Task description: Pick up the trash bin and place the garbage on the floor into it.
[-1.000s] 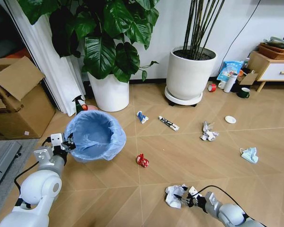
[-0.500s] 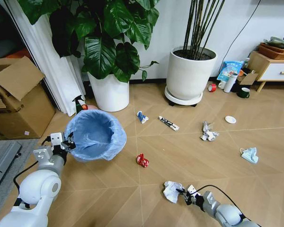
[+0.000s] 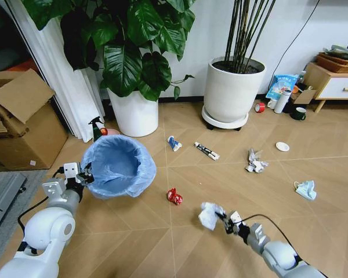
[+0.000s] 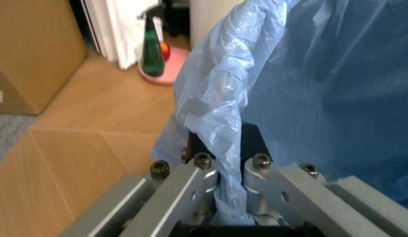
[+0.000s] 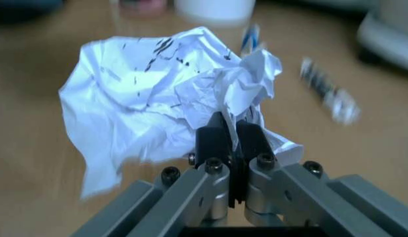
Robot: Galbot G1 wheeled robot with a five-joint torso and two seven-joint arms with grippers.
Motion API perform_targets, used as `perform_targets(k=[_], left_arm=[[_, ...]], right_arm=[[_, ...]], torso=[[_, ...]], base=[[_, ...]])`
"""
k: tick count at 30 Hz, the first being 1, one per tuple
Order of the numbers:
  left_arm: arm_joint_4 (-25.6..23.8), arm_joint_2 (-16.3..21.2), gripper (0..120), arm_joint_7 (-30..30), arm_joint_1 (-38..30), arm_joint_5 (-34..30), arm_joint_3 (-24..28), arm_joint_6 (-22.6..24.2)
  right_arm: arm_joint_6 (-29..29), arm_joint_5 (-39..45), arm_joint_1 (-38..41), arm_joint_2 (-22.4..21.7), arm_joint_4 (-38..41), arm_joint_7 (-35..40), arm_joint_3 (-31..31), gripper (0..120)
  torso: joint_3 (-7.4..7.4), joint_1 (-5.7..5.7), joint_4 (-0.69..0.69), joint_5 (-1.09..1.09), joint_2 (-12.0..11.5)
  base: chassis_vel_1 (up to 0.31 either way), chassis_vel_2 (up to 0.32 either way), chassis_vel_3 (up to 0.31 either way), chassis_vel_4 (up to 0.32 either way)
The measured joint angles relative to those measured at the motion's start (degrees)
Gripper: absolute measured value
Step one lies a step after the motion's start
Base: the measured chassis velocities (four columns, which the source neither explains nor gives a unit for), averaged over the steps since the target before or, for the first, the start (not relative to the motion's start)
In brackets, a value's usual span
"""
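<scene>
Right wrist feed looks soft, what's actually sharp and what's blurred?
Right wrist view: the right gripper and crumpled paper are fairly crisp; floor and litter behind are blurred. Head view: sharp overall. Left wrist view: spray bottle slightly soft.

trash bin [image 4: 322,74]: dark body hidden under bag | wrappers [image 5: 325,91]: blurred

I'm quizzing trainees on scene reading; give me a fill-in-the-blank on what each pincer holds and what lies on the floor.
1. The right pincer is shut on a crumpled wad of ____ paper.
2. The left pincer grips the trash bin at its ____.
3. The crumpled wrapper on the floor is ____ in colour.

Missing words: white; rim; red
</scene>
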Motion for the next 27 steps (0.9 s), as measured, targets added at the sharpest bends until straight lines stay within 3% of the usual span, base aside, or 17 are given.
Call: perform_targets(k=[3,7,11,17,27], left_arm=[[1.77,1.17,0,0.08,-1.16,-1.35,1.71,0.93],[3.10,2.08,0,0.28,-2.41,-2.43,3.30,1.75],[4.32,3.39,0,0.31,-4.03,-5.24,5.16,3.65],[6.25,5.27,0,0.78,-5.95,-7.70,7.44,5.39],[7.77,5.81,0,2.21,-6.87,-8.16,8.25,6.36]], right_arm=[[-3.44,5.98,4.39,-2.23,8.34,2.14,0.01,0],[-6.32,9.98,9.76,-3.55,12.24,3.69,-2.27,0],[-9.04,14.47,19.07,-4.06,14.13,6.06,-9.24,0],[-11.16,18.88,32.61,-1.21,13.53,8.69,-24.11,0],[-12.84,19.79,41.22,6.11,8.16,11.06,-39.56,0]], torso=[[0.00,0.00,0.02,-0.03,0.00],[-0.01,0.00,0.01,0.02,0.00],[0.00,0.00,0.01,0.01,0.00],[0.00,0.01,0.03,0.00,0.00],[0.00,0.01,0.02,0.01,0.00]], base=[[0.000,0.000,0.000,0.000],[0.000,0.000,0.000,0.000],[0.000,0.000,0.000,0.000],[0.000,0.000,0.000,0.000],[0.000,0.000,0.000,0.000]])
